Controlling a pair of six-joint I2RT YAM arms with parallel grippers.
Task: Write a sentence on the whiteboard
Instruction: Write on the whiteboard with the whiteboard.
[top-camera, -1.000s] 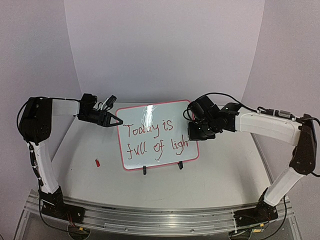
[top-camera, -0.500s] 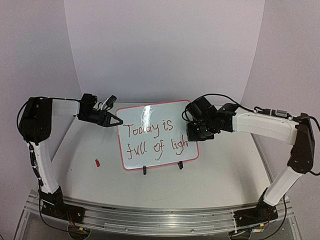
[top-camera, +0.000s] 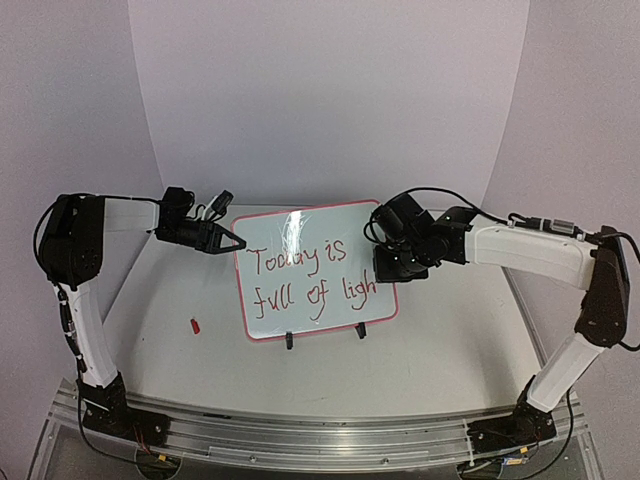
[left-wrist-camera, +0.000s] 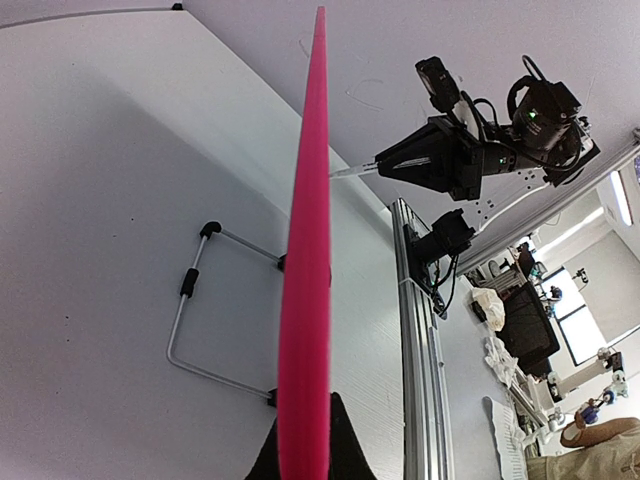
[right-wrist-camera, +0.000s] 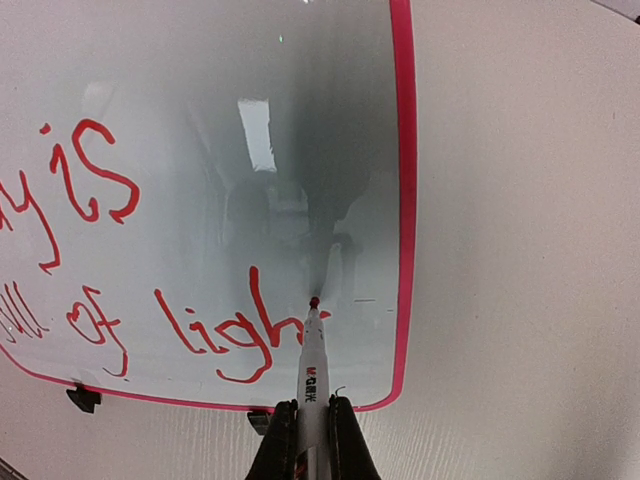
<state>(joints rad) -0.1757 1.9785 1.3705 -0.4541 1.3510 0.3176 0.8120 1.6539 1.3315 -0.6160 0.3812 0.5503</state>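
The whiteboard is found near the middle of the table, propped at a backward tilt on two black clip feet and a wire stand (seen only from the left wrist). "Today is full of ligh" is read on it in red. The left fingers are clenched on the board's pink frame at its upper left corner; the frame edge is seen running between them in the left wrist view. A white marker is grasped by the right fingers, and its red tip is pressed to the board just right of the "h", near the right frame. A small red cap is noted lying on the table, well left of the board.
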